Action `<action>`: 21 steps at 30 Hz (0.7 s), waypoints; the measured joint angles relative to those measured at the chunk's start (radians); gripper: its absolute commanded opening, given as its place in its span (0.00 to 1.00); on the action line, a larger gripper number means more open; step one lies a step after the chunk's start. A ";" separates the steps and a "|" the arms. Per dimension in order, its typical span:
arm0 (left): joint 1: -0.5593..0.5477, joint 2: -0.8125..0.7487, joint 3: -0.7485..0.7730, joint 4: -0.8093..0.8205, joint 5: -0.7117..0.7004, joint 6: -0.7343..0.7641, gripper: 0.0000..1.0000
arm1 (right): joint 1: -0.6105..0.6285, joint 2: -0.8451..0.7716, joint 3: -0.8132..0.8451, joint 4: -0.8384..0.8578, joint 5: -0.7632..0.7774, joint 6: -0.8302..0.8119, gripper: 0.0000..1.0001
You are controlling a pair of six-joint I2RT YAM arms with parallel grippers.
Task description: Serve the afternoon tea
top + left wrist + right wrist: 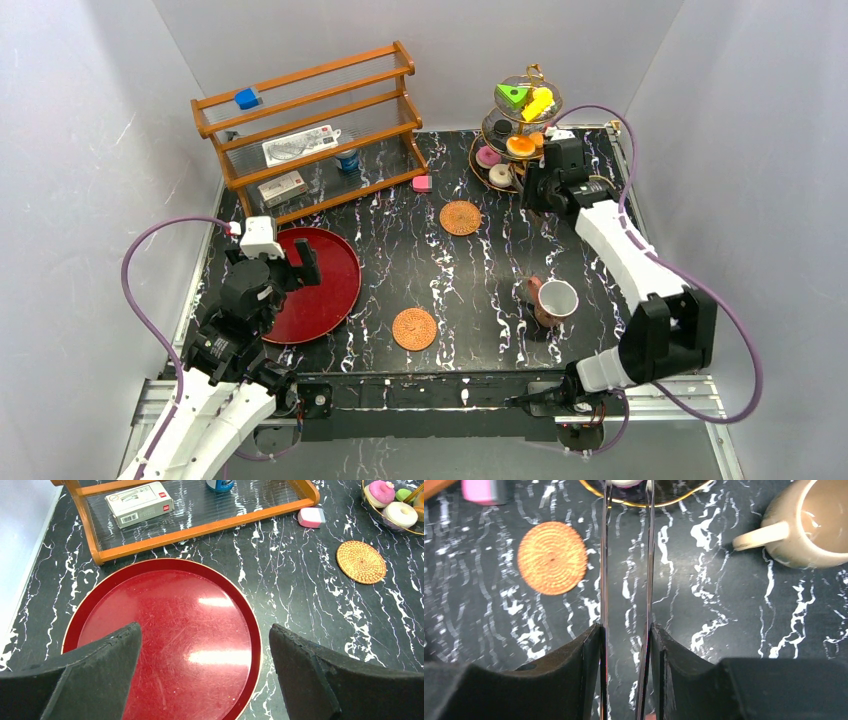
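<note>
My right gripper (536,186) (626,630) is shut on a pair of thin metal tongs (603,575); the two blades run between the pads toward the bottom plate of the gold tiered stand (478,172) (674,499). The stand carries a pink donut (487,156) (381,491), a white ring (500,175), an orange cookie (520,146), a black disc (502,127), a green wedge (514,96) and a yellow piece (538,104). A beige mug (556,300) (809,525) is to the right of the tiered stand and a pinkish-brown cup (531,291) is at front right. Two woven coasters (460,217) (414,328) lie on the table. My left gripper (300,262) (205,635) hangs open over the red tray (165,595).
A wooden shelf (310,125) at the back left holds white boxes (140,503), a blue can (348,160) and a blue cube (247,98). A pink block (421,183) (311,517) lies by its right foot. White walls close in the black marbled table (440,270).
</note>
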 measured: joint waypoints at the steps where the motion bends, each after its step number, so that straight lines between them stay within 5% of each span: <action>1: 0.000 0.000 0.000 0.000 -0.002 0.000 0.96 | 0.006 -0.032 -0.008 -0.003 -0.019 0.008 0.46; 9: 0.000 -0.003 0.000 0.000 -0.011 0.000 0.95 | 0.119 -0.161 -0.047 -0.021 -0.121 0.077 0.45; 21: 0.000 0.072 0.004 -0.035 -0.012 -0.032 0.95 | 0.488 -0.134 -0.126 0.152 -0.166 0.151 0.45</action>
